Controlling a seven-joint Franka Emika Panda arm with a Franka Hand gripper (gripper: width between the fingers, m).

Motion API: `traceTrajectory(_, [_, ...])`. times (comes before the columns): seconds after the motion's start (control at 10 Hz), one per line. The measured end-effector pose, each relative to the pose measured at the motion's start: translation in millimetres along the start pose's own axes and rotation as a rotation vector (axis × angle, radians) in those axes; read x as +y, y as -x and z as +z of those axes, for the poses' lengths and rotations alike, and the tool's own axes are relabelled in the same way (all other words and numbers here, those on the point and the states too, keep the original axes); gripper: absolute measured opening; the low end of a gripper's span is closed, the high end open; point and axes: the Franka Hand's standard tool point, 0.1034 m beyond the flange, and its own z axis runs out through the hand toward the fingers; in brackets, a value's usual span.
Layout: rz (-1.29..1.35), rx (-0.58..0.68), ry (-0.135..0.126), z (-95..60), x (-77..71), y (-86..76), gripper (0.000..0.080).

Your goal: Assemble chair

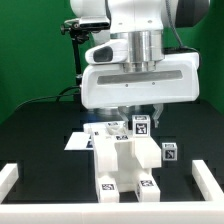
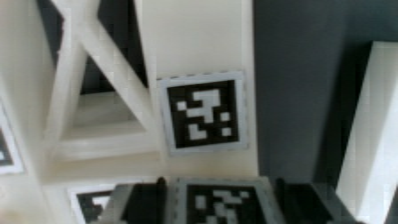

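The chair (image 1: 122, 160) stands partly built at the middle of the black table, a chunky white body with tags on its front feet. A white tagged block (image 1: 141, 126) sits at its top, and another tagged block (image 1: 170, 152) stands on the exterior view's right. My gripper (image 1: 136, 114) hangs straight down over the chair's top, mostly hidden under the big white hand. In the wrist view my gripper (image 2: 222, 205) has its dark fingers (image 2: 150, 198) pressed against both sides of a tagged white block (image 2: 222, 198). Beyond it lies a long white chair part (image 2: 201, 112) with a tag.
A low white border rail (image 1: 10, 180) runs around the table's front and sides. The marker board (image 1: 78, 141) lies flat behind the chair on the exterior view's left. A green backdrop and a black stand (image 1: 75, 40) rise behind.
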Motion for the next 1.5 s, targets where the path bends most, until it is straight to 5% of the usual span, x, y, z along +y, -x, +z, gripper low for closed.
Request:
traceTrajectory(0.4, [0.514,0.024,-0.001,0.7,-6.6,-2.5,0.0282])
traceTrajectory(0.7, [0.901,0.021,-0.033,0.9,-12.0,-3.8,0.0282])
traceTrajectory(0.8, [0.878,0.021,-0.032,0.9,-12.9,-3.7,0.031])
traceTrajectory(0.9, [0.848,0.022,-0.032,1.0,-13.1,-3.7,0.0458])
traceTrajectory(1.0, [0.743,0.02,-0.028,0.0,-11.2,-3.6,0.0458])
traceTrajectory(1.1, [0.551,0.012,-0.029,-3.3,-6.7,-4.2,0.0606])
traceTrajectory(1.5, [0.123,-0.025,-0.039,-8.5,1.7,-0.7,0.0648])
